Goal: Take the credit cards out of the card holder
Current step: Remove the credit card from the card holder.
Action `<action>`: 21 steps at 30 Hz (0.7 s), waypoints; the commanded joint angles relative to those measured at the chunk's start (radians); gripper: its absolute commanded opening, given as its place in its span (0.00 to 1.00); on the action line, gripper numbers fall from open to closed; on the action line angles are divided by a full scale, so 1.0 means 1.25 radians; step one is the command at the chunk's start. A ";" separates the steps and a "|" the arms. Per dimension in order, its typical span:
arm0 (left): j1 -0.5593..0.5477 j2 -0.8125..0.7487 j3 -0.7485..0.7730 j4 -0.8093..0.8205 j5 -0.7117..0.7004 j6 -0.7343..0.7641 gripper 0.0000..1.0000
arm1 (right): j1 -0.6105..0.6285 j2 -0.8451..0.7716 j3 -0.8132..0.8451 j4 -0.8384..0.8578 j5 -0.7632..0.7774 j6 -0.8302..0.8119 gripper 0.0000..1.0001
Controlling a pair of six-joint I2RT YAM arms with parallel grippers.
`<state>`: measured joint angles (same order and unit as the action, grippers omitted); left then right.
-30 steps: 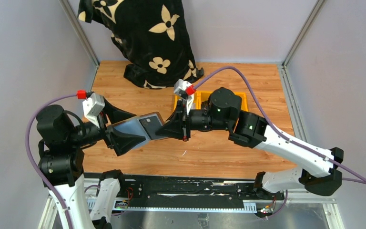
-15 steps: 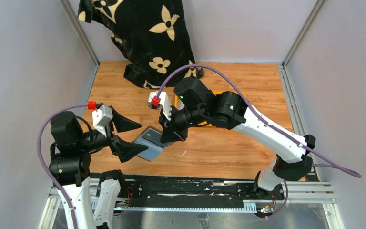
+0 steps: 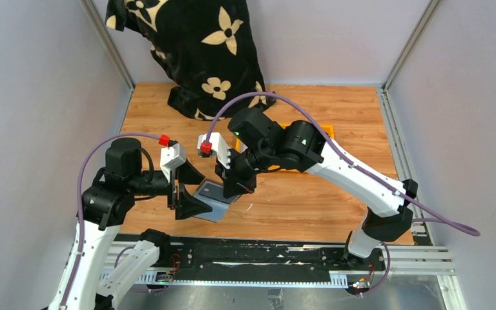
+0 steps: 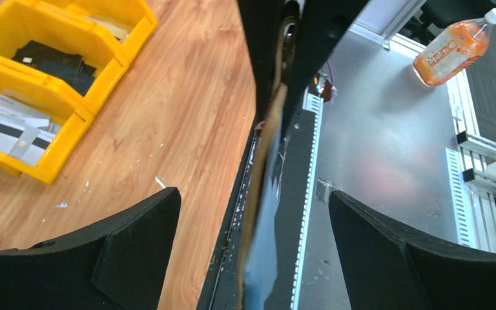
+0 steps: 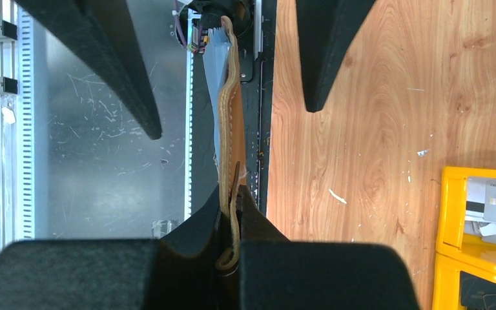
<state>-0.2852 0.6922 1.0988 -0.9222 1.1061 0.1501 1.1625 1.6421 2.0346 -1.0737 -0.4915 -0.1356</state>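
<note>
The card holder [image 3: 212, 199] is a flat brown wallet with a pale grey-blue inner face, held high over the table's front edge. My right gripper [image 3: 232, 187] is shut on its tab end; the right wrist view shows it edge-on [image 5: 234, 123] between the closed fingers [image 5: 234, 194]. My left gripper [image 3: 201, 191] is open, with one finger on each side of the holder's free end and not touching it. The left wrist view shows that free end [image 4: 261, 213] between the spread fingers [image 4: 253, 197]. I cannot single out any credit card inside the holder.
Three yellow bins [image 3: 326, 131] stand behind the right arm, holding pale cards [image 4: 3, 129] and a black object [image 4: 51, 61]; two of them also show in the right wrist view [image 5: 478, 252]. A black flowered cloth [image 3: 194, 51] lies at the back. A black rail [image 3: 265, 255] runs along the front edge.
The right gripper has carried the card holder down. The left arm swung in from the left, and its open jaws now straddle the holder's free end.
</note>
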 commanded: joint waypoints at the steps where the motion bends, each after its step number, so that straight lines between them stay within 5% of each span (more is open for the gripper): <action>1: -0.012 0.015 0.010 0.003 -0.055 0.009 0.91 | -0.006 0.016 0.043 -0.053 -0.036 -0.044 0.00; 9: -0.026 0.096 0.062 -0.123 -0.110 0.085 0.93 | -0.009 0.051 0.092 -0.079 -0.055 -0.081 0.00; 21: -0.026 0.068 0.031 -0.129 -0.121 0.199 0.98 | -0.018 0.099 0.123 -0.081 -0.155 -0.131 0.00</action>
<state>-0.3096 0.7731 1.1442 -1.0729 0.9562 0.3248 1.1488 1.7325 2.1387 -1.1553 -0.6140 -0.2592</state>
